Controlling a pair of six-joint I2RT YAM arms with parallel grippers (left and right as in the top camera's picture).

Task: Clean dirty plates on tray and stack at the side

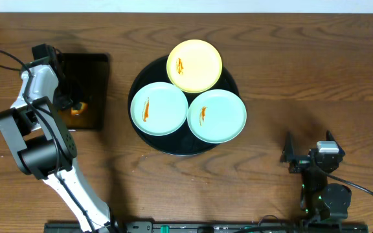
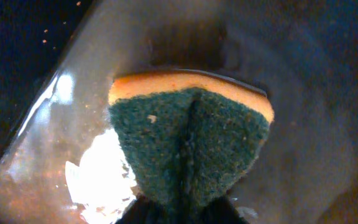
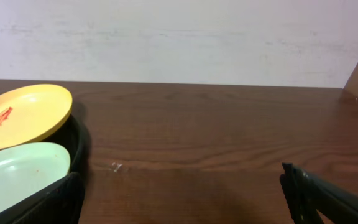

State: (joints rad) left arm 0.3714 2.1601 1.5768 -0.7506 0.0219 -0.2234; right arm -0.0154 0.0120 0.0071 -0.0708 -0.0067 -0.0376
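- Grip is your first worry: the left end effector is pinched on the sponge above the small tray, at 9 o'clock from the round tray. The green face is creased down its middle, so the hold looks narrow and central. A hard lift or a sideways scrub could twist the sponge out.
- Drips come next: the floor of the small tray shines as if wet. If the sponge is soaked, carrying it across the worktop may leave a trail, or flood a plate and thin the smear instead of lifting it.
- Plates crowd the round tray: the yellow plate at 12 o'clock, one mint plate at 8 o'clock, the other mint plate at 4 o'clock, each with an orange streak. All three reach out over the rim, and the yellow one sits tilted. Pressing near an outer edge could tip a plate or slide it off.
- Bracing is absent: the right end effector stands wide and empty at 4 o'clock, well apart from the round tray. Wipe before it steadies a plate and that plate will likely skate into its neighbours.
- Smearing is likely if you drag along a streak rather than across it.
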